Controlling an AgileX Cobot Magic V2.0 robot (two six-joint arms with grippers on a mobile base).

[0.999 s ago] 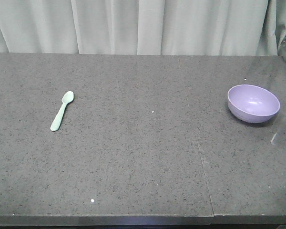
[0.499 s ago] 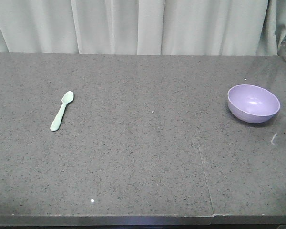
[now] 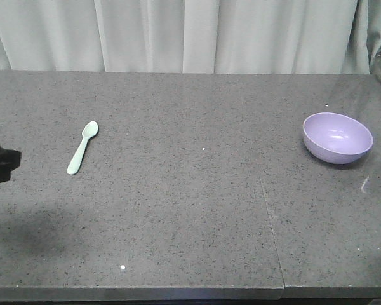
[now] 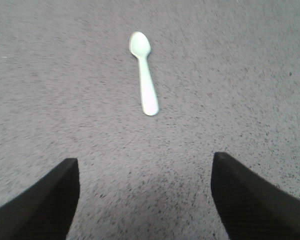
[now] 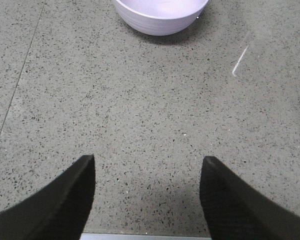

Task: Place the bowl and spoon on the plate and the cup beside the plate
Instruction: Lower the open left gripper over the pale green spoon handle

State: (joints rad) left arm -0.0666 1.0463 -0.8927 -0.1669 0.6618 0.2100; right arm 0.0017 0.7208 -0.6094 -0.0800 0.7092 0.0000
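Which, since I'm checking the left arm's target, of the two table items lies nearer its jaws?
The pale green spoon, lying flat ahead of the left gripper, whose jaws stand open; the purple bowl sits far off, before the right gripper.

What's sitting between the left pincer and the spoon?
Nothing visible. In the left wrist view only bare counter lies between the open left pincer and the spoon, which lies flat with its handle toward the pincer.

Mint spoon (image 3: 82,147) flat, far left; lavender bowl (image 3: 338,137) upright — far right.
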